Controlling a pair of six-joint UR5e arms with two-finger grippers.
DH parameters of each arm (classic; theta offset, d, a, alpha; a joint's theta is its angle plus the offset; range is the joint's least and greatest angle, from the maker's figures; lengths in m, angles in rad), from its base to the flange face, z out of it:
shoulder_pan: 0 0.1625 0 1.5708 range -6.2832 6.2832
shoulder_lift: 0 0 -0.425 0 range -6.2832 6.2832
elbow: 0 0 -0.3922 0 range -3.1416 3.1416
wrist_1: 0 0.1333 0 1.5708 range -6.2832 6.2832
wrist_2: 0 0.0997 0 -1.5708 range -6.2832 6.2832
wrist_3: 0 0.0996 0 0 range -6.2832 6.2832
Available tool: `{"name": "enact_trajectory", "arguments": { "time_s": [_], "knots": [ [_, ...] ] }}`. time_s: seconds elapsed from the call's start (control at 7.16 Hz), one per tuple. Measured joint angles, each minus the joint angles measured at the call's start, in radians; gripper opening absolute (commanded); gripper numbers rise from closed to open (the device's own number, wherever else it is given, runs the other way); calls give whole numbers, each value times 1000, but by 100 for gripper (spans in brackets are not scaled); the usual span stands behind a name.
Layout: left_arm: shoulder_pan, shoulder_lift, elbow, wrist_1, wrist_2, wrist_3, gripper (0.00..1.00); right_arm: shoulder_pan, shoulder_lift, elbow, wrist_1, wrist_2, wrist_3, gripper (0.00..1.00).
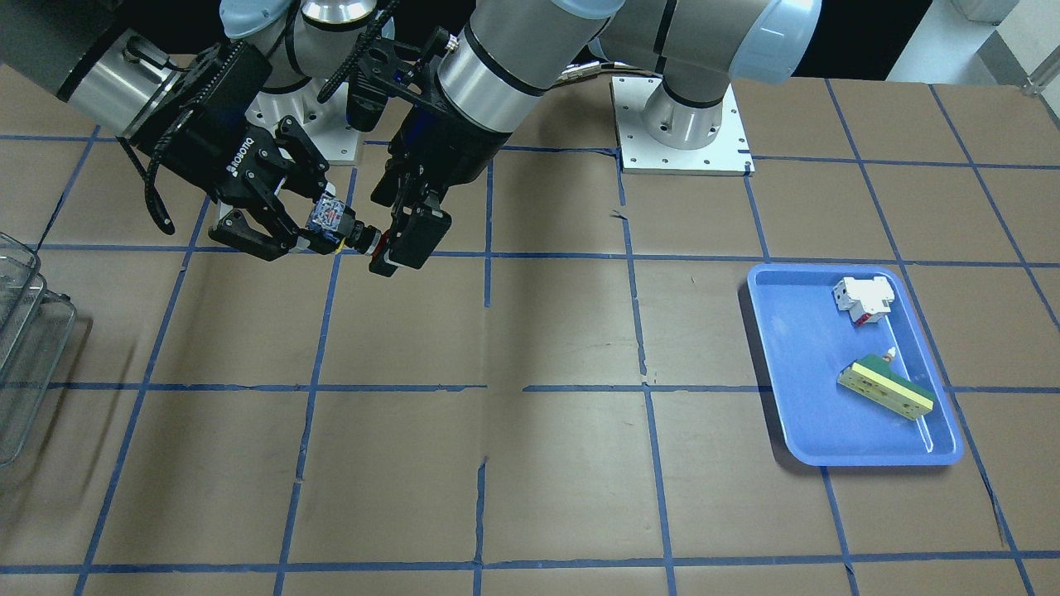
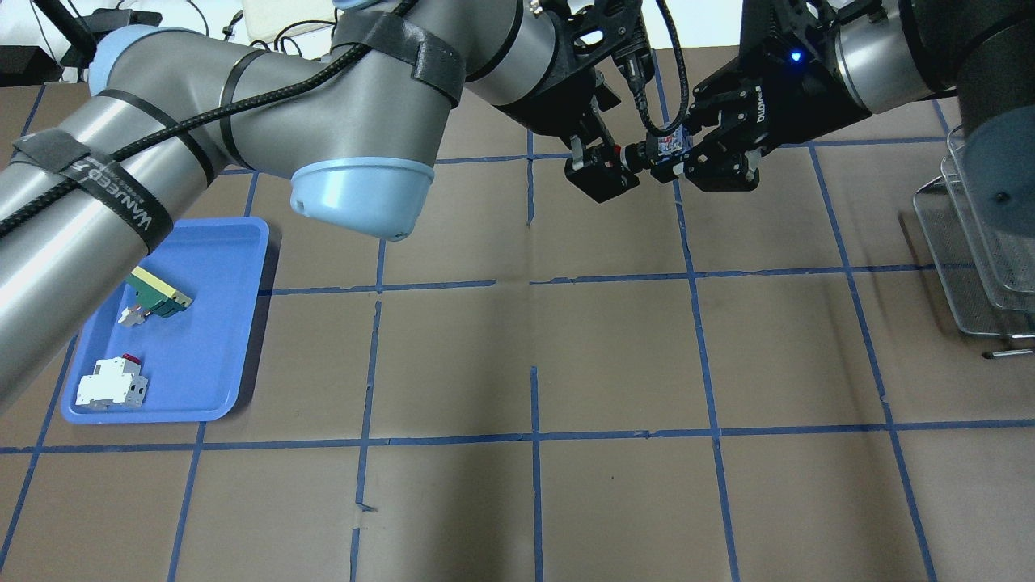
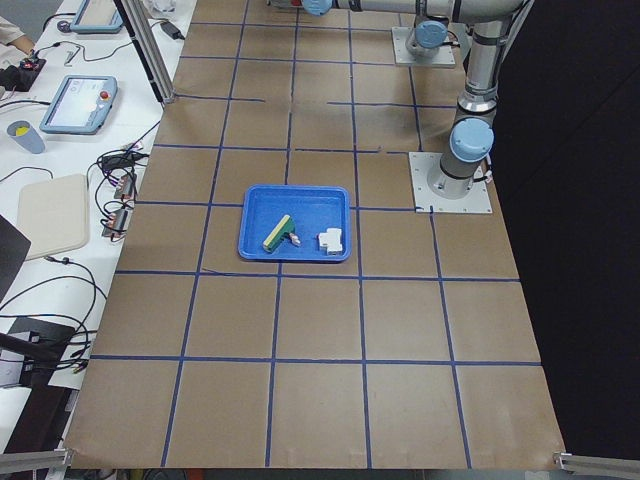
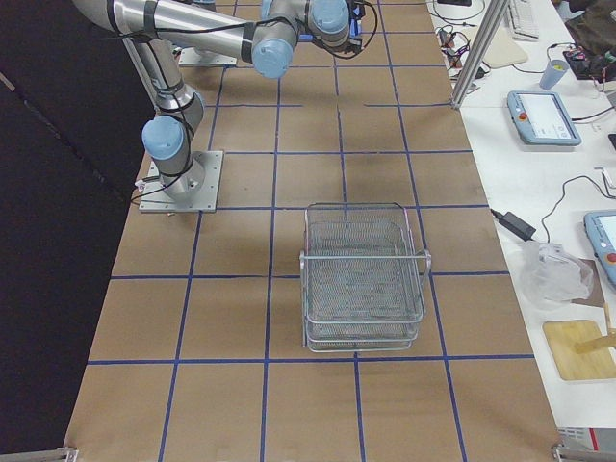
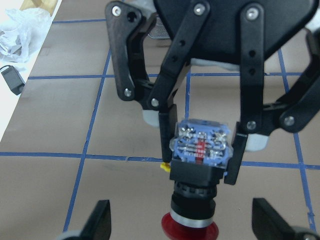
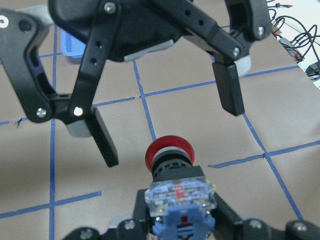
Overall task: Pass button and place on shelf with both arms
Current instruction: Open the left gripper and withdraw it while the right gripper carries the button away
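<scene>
The button [image 1: 341,228] hangs above the table between my two grippers, tilted with its red head lower than its block. My right gripper [image 1: 308,225] is shut on its clear bluish block [image 5: 201,148]. The red head [image 6: 169,148] points at my left gripper [image 1: 397,247], which is open, its fingers [image 6: 228,91] standing either side of the head without touching it. From overhead, the left gripper [image 2: 602,172], the button [image 2: 651,153] and the right gripper [image 2: 689,158] line up. The wire-mesh shelf [image 4: 364,279] stands on the robot's right, also in the front-facing view [image 1: 21,331] and the overhead view [image 2: 974,242].
A blue tray [image 1: 807,372] on the robot's left holds a white-and-red block [image 1: 864,300] and a green-and-cream bar [image 1: 884,387]. It also shows overhead [image 2: 214,339]. Brown table with blue tape grid. Operator desks with cables and tablets line the far side.
</scene>
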Motion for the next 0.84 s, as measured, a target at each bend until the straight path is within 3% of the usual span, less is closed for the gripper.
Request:
{"name": "enact_trajectory", "arguments": {
  "time_s": [0.28,0.56,0.84],
  "knots": [
    [9,42,-9,-89,134,-138,100,-12,5,-6,-12,-78,2,0],
    [64,105,-24,-267,276,-285,100,-48,7,-46,-8,-209,4,0],
    [192,164,-31,-428,310,-382,100,-145,8,-75,0,-359,1,0]
  ]
}}
